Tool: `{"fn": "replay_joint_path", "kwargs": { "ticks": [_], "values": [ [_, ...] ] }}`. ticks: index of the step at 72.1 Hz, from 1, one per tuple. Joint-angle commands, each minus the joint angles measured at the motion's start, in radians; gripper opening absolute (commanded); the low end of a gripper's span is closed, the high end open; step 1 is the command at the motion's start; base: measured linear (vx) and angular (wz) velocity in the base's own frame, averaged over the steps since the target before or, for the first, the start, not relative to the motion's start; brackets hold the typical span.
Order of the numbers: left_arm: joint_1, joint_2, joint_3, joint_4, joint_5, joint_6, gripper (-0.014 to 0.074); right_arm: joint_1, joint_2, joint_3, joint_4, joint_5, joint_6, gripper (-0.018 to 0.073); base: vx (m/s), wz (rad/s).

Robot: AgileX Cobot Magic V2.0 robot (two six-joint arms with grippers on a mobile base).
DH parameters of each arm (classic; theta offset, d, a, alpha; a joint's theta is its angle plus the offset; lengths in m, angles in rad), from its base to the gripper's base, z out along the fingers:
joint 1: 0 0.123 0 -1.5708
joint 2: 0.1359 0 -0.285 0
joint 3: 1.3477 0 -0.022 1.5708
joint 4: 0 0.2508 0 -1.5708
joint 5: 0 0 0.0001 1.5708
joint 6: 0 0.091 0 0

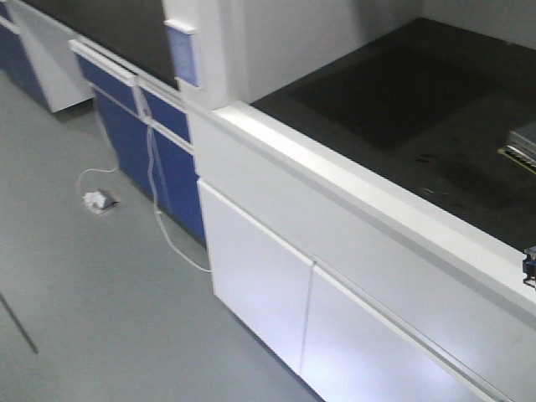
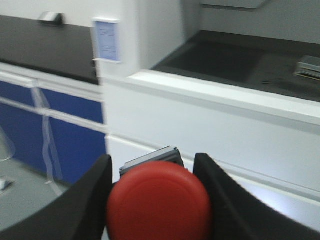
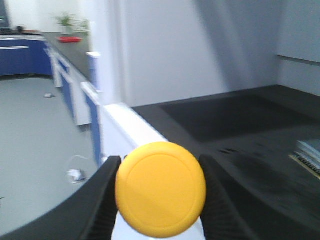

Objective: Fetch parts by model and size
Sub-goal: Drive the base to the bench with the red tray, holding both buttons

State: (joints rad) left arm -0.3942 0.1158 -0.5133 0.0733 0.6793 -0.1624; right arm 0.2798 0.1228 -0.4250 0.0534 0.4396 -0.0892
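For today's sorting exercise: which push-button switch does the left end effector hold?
The red-capped switch; the yellow-capped switch sits in the right end effector.

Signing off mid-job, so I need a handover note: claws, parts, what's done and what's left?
Left claw: shut on the red-capped switch, cap facing the wrist camera.
Right claw: shut on the yellow-capped switch.
Both parts are held in the air beside the black counter.
Done: both picked.
Left: deliver and release them; no drop-off spot shows in any view.
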Motion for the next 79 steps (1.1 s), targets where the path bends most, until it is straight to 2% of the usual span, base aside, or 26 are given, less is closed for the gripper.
{"fn": "replay_joint_path", "kwargs": {
  "ticks": [1,42,79],
  "values": [
    [-0.003,0.016,-0.024,-0.003,-0.076,0.000,-0.0008,-0.002,0.011,-0.025,-0.002,-0.081,-0.005,-0.0010,-0.01,0.89],
    [-0.003,0.016,-0.024,-0.004,-0.076,0.000,-0.0008,-0.002,0.011,-0.025,-0.002,-0.081,-0.005,-0.0010,0.02,1.03],
    [-0.003,0.016,-0.024,-0.004,-0.076,0.000,-0.0008,-0.002,0.011,-0.025,-0.002,-0.081,-0.005,-0.0010,0.19,0.27]
  ]
}}
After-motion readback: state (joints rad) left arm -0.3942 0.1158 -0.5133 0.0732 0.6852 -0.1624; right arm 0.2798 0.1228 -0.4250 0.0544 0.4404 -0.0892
